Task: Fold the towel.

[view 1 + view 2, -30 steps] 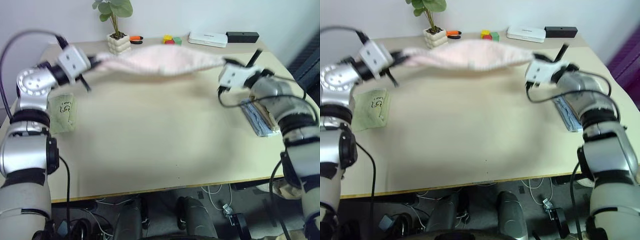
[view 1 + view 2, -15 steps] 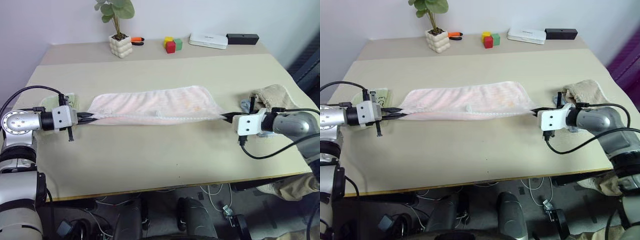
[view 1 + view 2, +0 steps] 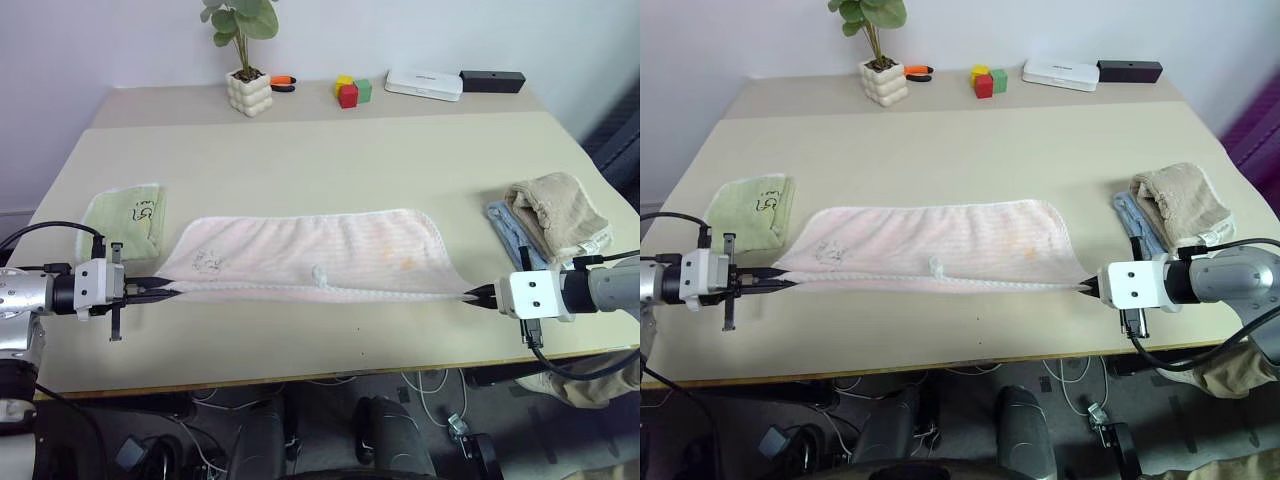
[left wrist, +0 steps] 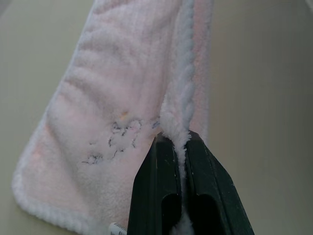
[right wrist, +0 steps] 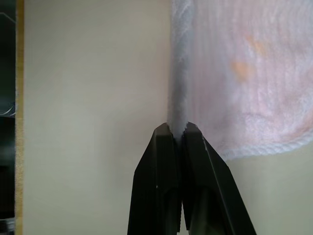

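1. Two hands were on the towel (image 3: 310,256) at this point. Our left hand (image 3: 160,289) was clamped shut on the near-left corner and our right hand (image 3: 484,295) was clamped shut on the near-right corner. The wrist views showed the black fingers (image 4: 164,196) pinching the white trim.
2. The towel lay across the middle of the worktop (image 3: 330,150), pulled long from side to side. It looked laid out in a single layer, with the scalloped trim running along the near edge between our hands. The little loop (image 3: 320,274) and the dark print (image 3: 210,263) faced up.
3. So we'd say no fold was in yet. Both corners were held, not set down, ready for the first fold.
4. What was left, as we read it: carry the near edge over to the far edge, let the corners go, then fold it end over end into a smaller packet.
5. The green cloth (image 3: 125,218) sat just off the towel's left end and the beige towel (image 3: 555,210) off its right end, neither touching it.
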